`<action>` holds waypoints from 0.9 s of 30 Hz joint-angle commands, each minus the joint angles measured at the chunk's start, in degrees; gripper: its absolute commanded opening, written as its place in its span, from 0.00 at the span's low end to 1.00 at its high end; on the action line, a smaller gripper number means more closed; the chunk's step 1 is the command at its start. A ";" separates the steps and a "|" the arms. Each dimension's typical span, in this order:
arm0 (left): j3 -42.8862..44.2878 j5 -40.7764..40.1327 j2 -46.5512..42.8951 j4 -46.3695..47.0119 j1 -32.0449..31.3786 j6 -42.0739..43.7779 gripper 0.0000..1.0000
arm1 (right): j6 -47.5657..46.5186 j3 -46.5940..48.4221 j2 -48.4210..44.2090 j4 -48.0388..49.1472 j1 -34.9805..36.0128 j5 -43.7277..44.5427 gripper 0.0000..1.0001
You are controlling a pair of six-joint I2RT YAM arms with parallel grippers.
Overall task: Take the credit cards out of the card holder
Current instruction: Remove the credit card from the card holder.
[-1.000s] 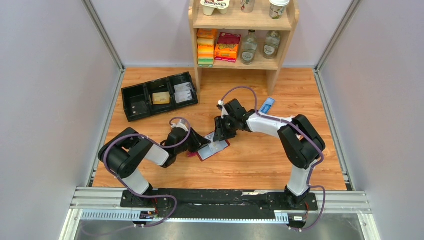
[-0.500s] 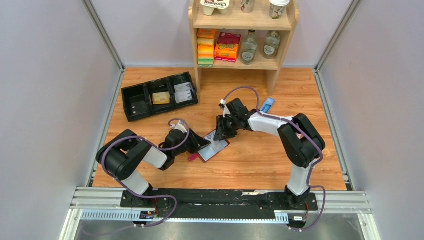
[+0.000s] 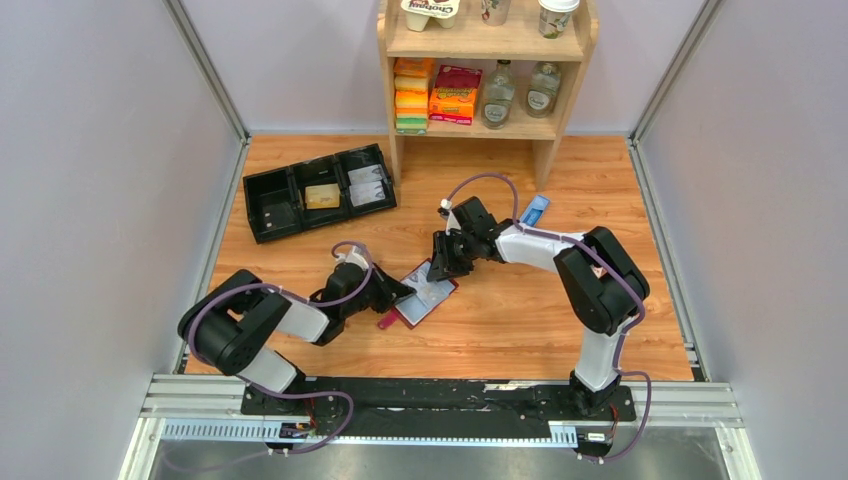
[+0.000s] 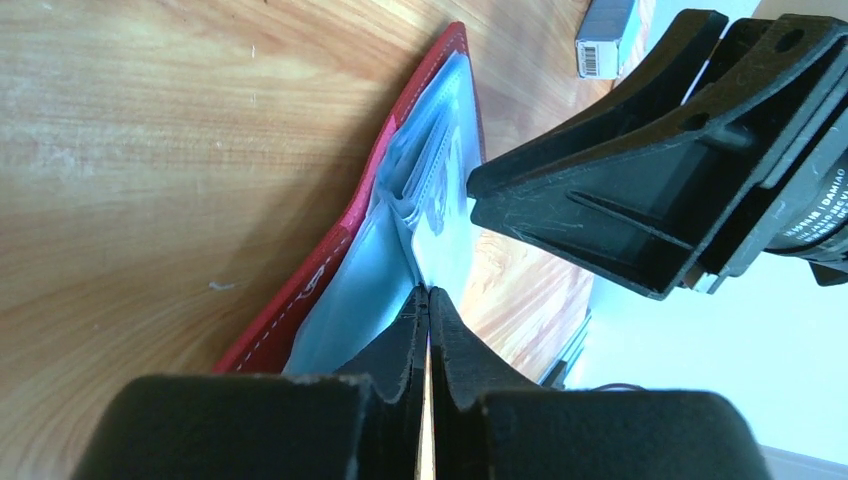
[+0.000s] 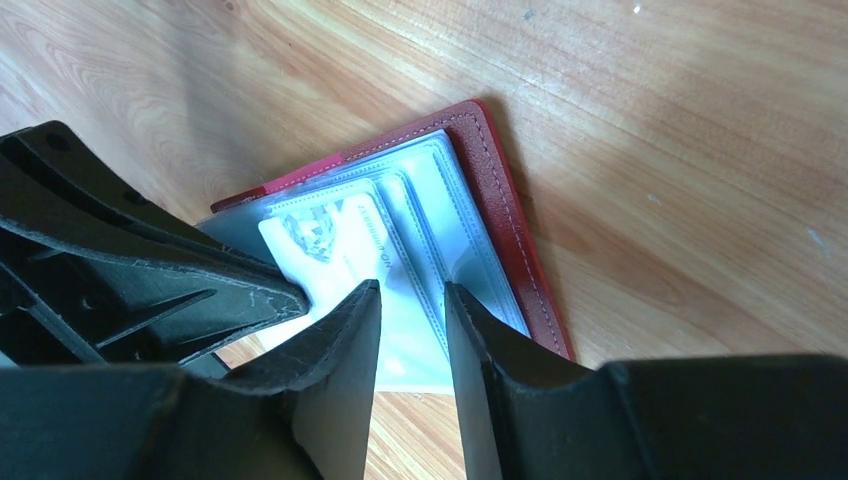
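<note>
The maroon card holder (image 3: 428, 299) lies open on the table, pale blue sleeves up. It also shows in the left wrist view (image 4: 340, 240) and the right wrist view (image 5: 500, 190). My left gripper (image 3: 400, 291) is shut on the edge of a whitish credit card (image 5: 335, 240), which sticks partly out of a sleeve toward the left; the fingertips (image 4: 428, 296) pinch its thin pale edge (image 4: 437, 255). My right gripper (image 3: 441, 269) is open with a narrow gap, its tips (image 5: 412, 295) down over the sleeves beside that card. Any other cards inside the sleeves are hard to tell.
A black three-compartment tray (image 3: 270, 205) stands at the back left, with a tan block (image 3: 321, 196) and pale cards (image 3: 367, 186) in it. A long blue box (image 3: 535, 210) lies behind the right arm. A wooden shelf (image 3: 545, 150) with goods stands at the back.
My left arm has moved only a little, and its fingers have shut on the edge of the pale card. The right gripper has stayed over the holder.
</note>
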 commanded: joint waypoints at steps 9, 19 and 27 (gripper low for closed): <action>0.59 -5.59 -14.83 -23.05 0.11 4.17 0.05 | -0.42 -2.36 2.90 -1.83 -0.72 5.68 0.36; 0.85 -4.72 -13.87 -23.94 0.11 4.70 0.05 | -0.59 -1.92 -0.87 -1.30 -0.72 4.89 0.39; 1.99 -4.46 -13.17 -24.03 0.11 5.66 0.06 | -1.82 -0.42 -8.51 -4.37 1.03 9.28 0.55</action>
